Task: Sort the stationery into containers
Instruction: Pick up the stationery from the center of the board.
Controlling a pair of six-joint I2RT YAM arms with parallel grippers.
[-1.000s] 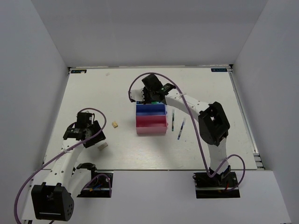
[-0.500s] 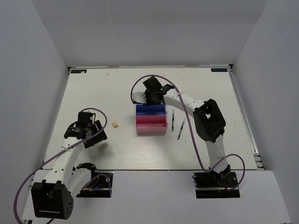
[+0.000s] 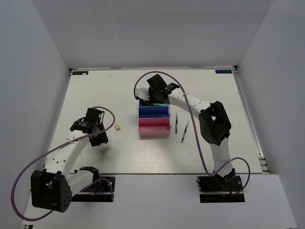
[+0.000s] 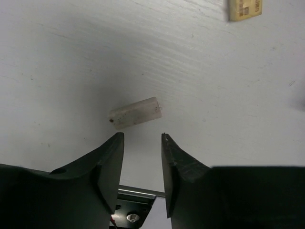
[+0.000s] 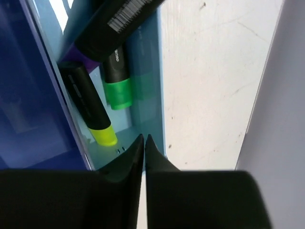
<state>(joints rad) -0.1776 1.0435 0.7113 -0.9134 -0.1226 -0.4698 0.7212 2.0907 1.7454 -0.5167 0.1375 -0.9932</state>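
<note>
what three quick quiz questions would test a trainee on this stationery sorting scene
1. True or false: the left gripper is gripping an eraser.
2. Which container holds the highlighters? A the teal-blue bin, B the darker blue one, C the pink one.
3. How many pens lie on the table?
Key: 1 false, it is open and the eraser lies loose on the table; 2 A; 3 two.

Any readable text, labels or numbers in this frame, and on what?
Nothing reads clearly.
Purple-ended highlighter: barcode, no legible digits.
Green-ended highlighter: white print, too blurred.
Yellow-ended highlighter: raised lettering, unreadable.
Far-right table sticker and far-left table sticker: too small.
</note>
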